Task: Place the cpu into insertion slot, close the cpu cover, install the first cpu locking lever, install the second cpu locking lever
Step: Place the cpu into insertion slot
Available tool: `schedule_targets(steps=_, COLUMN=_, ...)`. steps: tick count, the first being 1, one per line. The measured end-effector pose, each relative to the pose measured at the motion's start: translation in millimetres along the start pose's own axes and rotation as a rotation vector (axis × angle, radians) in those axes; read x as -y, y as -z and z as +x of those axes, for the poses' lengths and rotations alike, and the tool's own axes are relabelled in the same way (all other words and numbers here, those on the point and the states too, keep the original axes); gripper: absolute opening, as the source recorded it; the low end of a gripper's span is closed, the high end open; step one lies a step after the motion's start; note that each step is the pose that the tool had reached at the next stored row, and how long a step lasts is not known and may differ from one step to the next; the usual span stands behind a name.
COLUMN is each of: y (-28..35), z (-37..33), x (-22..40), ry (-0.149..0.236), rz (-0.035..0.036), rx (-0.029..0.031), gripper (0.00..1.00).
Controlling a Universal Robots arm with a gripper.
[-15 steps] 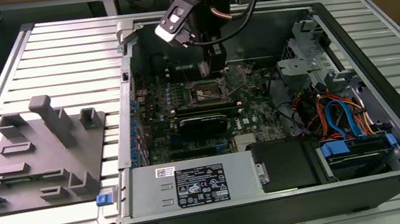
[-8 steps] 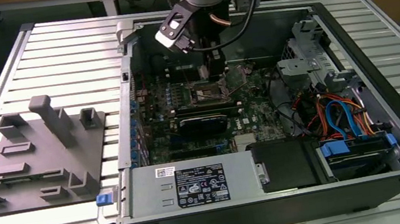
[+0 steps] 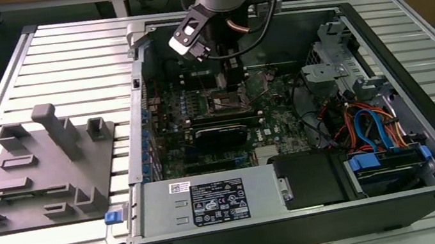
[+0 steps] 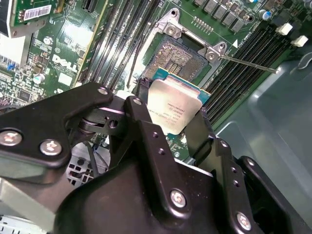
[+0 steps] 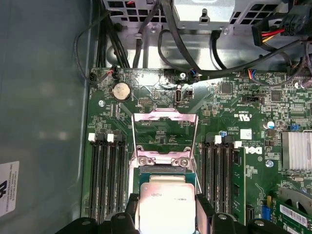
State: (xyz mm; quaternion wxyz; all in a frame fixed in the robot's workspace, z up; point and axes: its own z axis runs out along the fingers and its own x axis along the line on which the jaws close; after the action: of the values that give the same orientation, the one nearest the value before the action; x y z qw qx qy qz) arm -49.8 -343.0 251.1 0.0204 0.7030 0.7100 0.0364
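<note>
My gripper (image 4: 170, 116) is shut on the cpu (image 4: 171, 109), a flat square chip with a pale metal top, with one black finger on each of two opposite edges. In the first wrist view the cpu (image 5: 165, 204) sits between the fingers (image 5: 130, 217). It hangs close over the insertion slot (image 4: 181, 54), whose dark pin field and silver rim show just beyond the chip. The cpu cover (image 5: 165, 132), a silver frame, stands swung open. A thin locking lever (image 4: 248, 63) sticks out beside the socket. In the exterior view the gripper (image 3: 232, 86) reaches down into the open computer case (image 3: 413, 47).
Long black memory slots (image 5: 102, 175) flank the socket on both sides. Cables (image 5: 195, 48) run above the board and a finned heatsink (image 5: 296, 151) stands to one side. A grey fixture block (image 3: 43, 167) lies on the table at the exterior view's left.
</note>
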Motion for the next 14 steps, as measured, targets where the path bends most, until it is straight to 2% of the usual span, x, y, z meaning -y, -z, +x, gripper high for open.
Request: schedule_targets(steps=14, y=-1.5, z=0.1, x=0.1, ry=0.0, rz=-0.0005, rx=-0.0008, gripper=0.54)
